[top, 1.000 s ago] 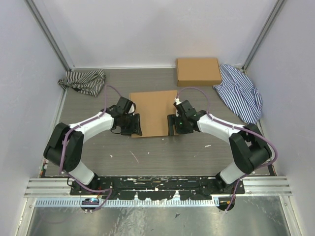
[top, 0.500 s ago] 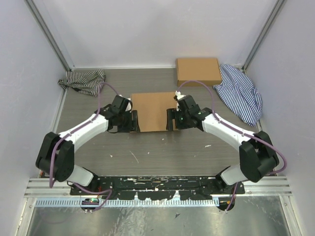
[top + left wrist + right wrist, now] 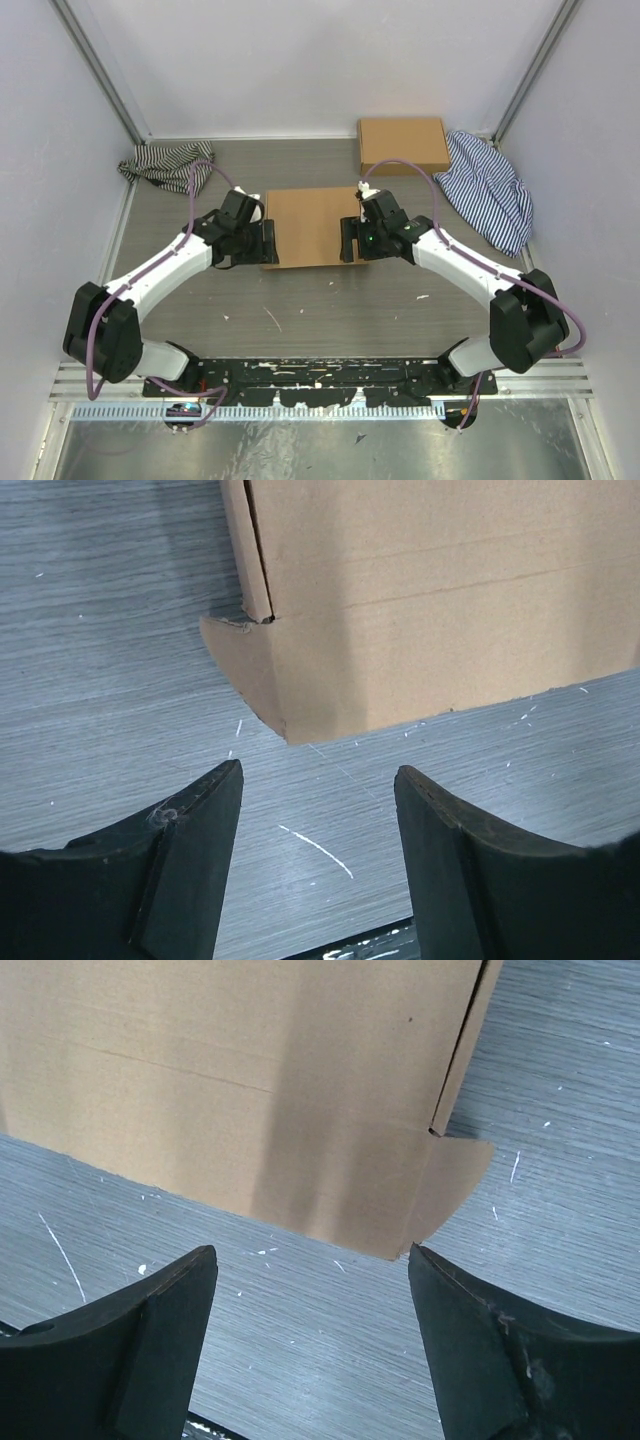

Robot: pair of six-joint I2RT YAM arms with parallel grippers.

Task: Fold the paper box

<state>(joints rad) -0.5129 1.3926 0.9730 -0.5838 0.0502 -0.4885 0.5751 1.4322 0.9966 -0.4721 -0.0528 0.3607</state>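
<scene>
Two arms flank the plain brown cardboard paper box (image 3: 310,225) at the middle of the tabletop (image 3: 300,305): the black left gripper (image 3: 266,243) and black right gripper (image 3: 348,241) face its near corners, probably to work both ends together. Both jaws stand released, grasping nothing. The box lies flat, a small cardboard tab (image 3: 245,665) protruding at each near corner.

Bystanders that lay on the grey wood-grain table (image 3: 330,310)
A closed, flat brown cardboard box (image 3: 403,145) sat against the table's far edge. Just beside that box, on its right, a rumpled blue-and-white striped cloth (image 3: 488,190) spread toward the near side. Well to the box's left, along the same far edge, a dark-and-white striped cloth (image 3: 165,163) lay crumpled. White scuffs flecked the tabletop nearer than the box.
</scene>
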